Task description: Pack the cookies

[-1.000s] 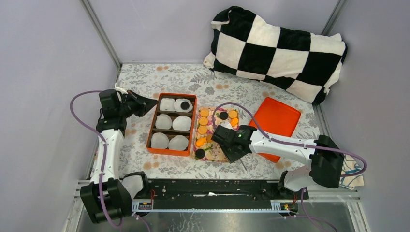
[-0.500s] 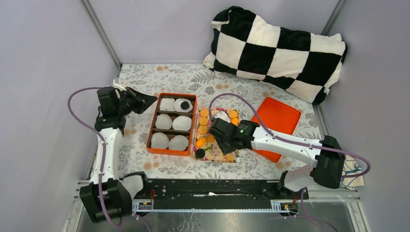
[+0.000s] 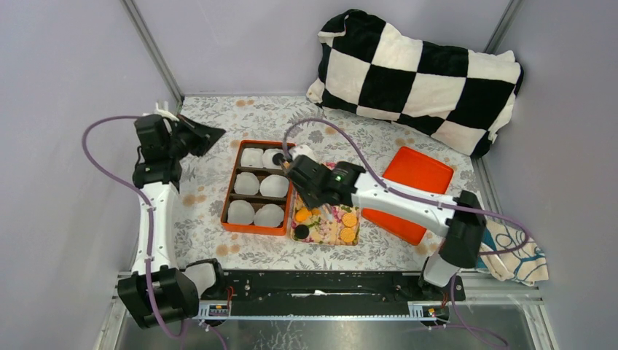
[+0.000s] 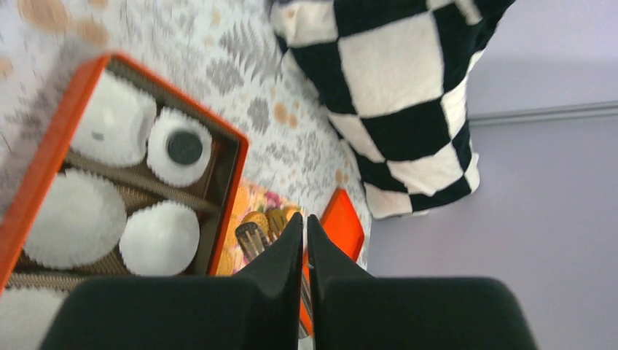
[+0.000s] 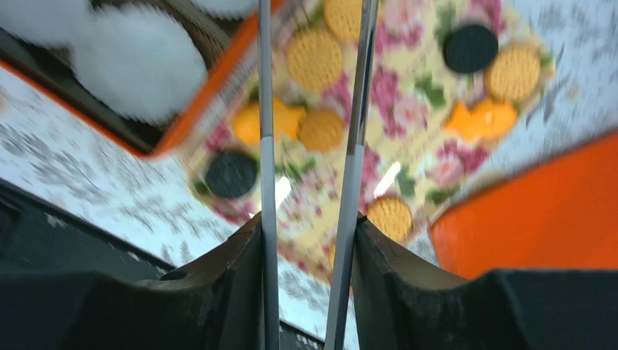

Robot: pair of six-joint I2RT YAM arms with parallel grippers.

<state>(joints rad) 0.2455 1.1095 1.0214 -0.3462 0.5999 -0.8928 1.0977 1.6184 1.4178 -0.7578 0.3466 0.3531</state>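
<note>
Left end effector [image 4: 304,222] pinched together near the orange box [image 4: 51,149] — right end effector [image 5: 310,226] clamps metal tongs [image 5: 264,109] over the cookies [image 5: 315,58]

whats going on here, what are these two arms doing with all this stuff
The right gripper holds thin metal tongs and reaches across the floral tray of cookies towards the orange box of white paper cups. One cup already holds a black cookie; the others look empty. Whether the tongs carry a cookie cannot be seen. The left gripper is shut and empty, hovering left of the box.
</note>
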